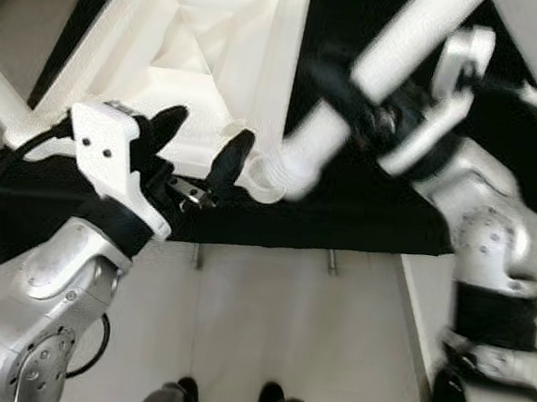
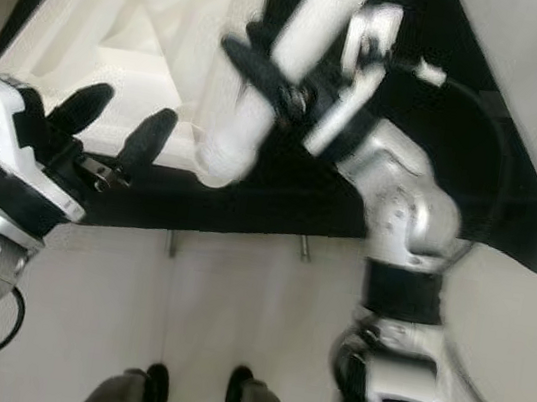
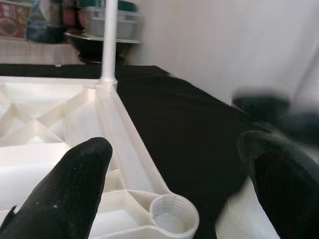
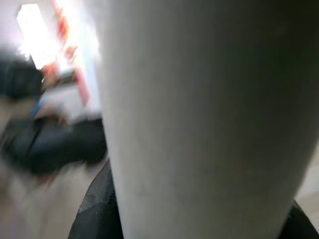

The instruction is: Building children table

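**Leg brought down to the open corner socket**

A black cloth (image 1: 367,216) covered the work surface above a pale floor (image 1: 261,321), and on it lay the white tabletop (image 1: 211,41), ribbed underside up, presumably so that the legs could be screwed into its corners. Three fitted legs (image 3: 108,40) already stood upright at the other corners.

We held our left gripper (image 1: 200,150) at the near corner, its jaws spread wide and gripping nothing. The threaded socket (image 3: 172,219) sat between the two fingers and just ahead of them, so we judged the gripper was placed to steady that corner or guide the leg.

Our right gripper (image 2: 286,82) was clamped around the white leg (image 1: 367,84), fingers wrapped across its shaft. The right arm was bent sharply at the elbow and reached in from the side, tilting the leg so its lower end hung just beside the socket, near the left fingertips. The blur suggested it was moving.
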`<state>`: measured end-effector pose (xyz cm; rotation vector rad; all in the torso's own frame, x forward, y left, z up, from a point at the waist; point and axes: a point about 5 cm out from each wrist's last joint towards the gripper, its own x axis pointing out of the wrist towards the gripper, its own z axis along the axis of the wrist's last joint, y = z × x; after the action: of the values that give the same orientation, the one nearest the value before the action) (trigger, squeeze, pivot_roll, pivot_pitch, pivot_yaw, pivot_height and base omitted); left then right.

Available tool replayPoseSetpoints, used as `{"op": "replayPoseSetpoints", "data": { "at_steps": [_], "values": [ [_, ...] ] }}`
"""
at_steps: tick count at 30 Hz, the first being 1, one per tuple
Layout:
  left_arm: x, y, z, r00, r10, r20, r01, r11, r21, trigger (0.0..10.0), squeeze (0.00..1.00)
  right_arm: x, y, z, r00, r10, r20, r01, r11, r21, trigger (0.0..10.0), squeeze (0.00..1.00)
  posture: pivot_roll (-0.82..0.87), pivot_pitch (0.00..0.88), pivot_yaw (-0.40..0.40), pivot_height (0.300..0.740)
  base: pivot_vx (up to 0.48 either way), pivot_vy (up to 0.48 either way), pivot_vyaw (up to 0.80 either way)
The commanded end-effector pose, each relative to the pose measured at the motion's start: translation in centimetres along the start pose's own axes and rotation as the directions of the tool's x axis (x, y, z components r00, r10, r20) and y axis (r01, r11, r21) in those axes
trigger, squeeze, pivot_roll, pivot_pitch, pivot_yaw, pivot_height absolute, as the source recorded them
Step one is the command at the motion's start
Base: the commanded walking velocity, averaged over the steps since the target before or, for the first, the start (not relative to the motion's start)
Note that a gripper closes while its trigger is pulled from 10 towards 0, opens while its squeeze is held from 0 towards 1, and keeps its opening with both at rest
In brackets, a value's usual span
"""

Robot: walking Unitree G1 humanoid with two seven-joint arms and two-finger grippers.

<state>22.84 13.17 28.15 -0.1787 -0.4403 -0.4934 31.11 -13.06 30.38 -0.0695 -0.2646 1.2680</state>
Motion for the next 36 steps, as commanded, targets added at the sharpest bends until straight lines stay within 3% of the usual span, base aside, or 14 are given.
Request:
{"op": "replayPoseSetpoints", "data": {
  "at_steps": [1,4,7,8,10,14,21,26,27,32,34,36],
  "values": [
    [-0.2,-0.5,0.0,1.000,-0.031,-0.006,0.031,0.999,-0.027,10.0,0.00,0.5,0.8,0.4,0.998,0.063,-0.011,-0.064,0.997,-0.051,10.0,0.00,-0.03,0.199,0.010,0.740,0.000,0.000,0.00],
    [-0.3,-1.2,0.0,0.994,-0.107,-0.026,0.105,0.993,-0.047,10.0,0.00,-0.9,0.9,-0.4,0.993,0.076,-0.092,-0.081,0.995,-0.054,10.0,0.00,-0.03,0.194,0.013,0.740,0.000,0.000,0.00],
    [-0.4,-1.4,0.0,0.992,-0.124,-0.029,0.122,0.991,-0.060,10.0,0.00,-1.1,1.1,-0.9,0.987,0.095,-0.127,-0.102,0.994,-0.046,10.0,0.00,-0.04,0.189,0.014,0.740,0.000,0.000,0.00],
    [-0.4,-1.7,0.0,0.989,-0.147,-0.028,0.144,0.986,-0.084,10.0,0.00,-1.1,1.9,-1.8,0.974,0.138,-0.181,-0.147,0.988,-0.039,10.0,0.00,-0.04,0.188,0.013,0.740,0.000,0.000,0.00],
    [-0.4,-2.3,0.1,0.978,-0.208,-0.012,0.204,0.969,-0.142,10.0,0.00,-0.3,3.4,-3.9,0.943,0.199,-0.267,-0.213,0.977,-0.023,10.0,0.00,-0.04,0.183,0.014,0.740,0.000,0.000,0.00],
    [-0.5,-2.8,0.3,0.969,-0.248,0.004,0.244,0.952,-0.183,10.0,0.00,0.4,3.8,-4.9,0.935,0.203,-0.291,-0.218,0.976,-0.019,10.0,0.00,-0.04,0.182,0.015,0.740,0.000,0.000,0.00],
    [-0.6,-3.0,0.6,0.959,-0.282,0.017,0.280,0.942,-0.187,10.0,0.00,2.9,5.6,-8.1,0.898,0.255,-0.358,-0.267,0.964,0.016,10.0,0.00,-0.04,0.173,0.007,0.740,0.000,0.000,0.00],
    [-0.7,-3.2,0.9,0.954,-0.297,0.036,0.298,0.931,-0.209,10.0,0.00,3.6,6.2,-9.1,0.888,0.267,-0.374,-0.274,0.961,0.038,10.0,0.00,-0.04,0.170,0.004,0.740,0.000,0.000,0.00],
    [-0.9,-3.5,1.0,0.943,-0.331,0.038,0.331,0.917,-0.224,10.0,0.00,4.1,5.3,-9.7,0.902,0.205,-0.380,-0.212,0.977,0.023,10.0,0.00,-0.04,0.170,0.001,0.740,0.000,0.000,0.00],
    [-1.2,-3.7,1.2,0.936,-0.349,0.036,0.348,0.909,-0.232,10.0,0.00,4.3,3.9,-9.7,0.923,0.121,-0.365,-0.125,0.992,0.014,10.0,0.00,-0.03,0.171,-0.002,0.740,0.000,0.000,0.00],
    [-1.4,-3.6,1.2,0.936,-0.351,0.035,0.349,0.908,-0.231,10.0,0.00,4.2,3.0,-9.3,0.938,0.082,-0.336,-0.081,0.997,0.019,10.0,0.00,-0.03,0.173,-0.002,0.740,0.000,0.000,0.00],
    [-1.5,-3.5,1.3,0.937,-0.348,0.031,0.345,0.911,-0.226,10.0,0.00,3.8,1.4,-8.0,0.973,0.012,-0.231,0.001,0.998,0.057,10.0,0.00,-0.03,0.175,-0.005,0.740,0.000,0.000,0.00]
  ]
}}
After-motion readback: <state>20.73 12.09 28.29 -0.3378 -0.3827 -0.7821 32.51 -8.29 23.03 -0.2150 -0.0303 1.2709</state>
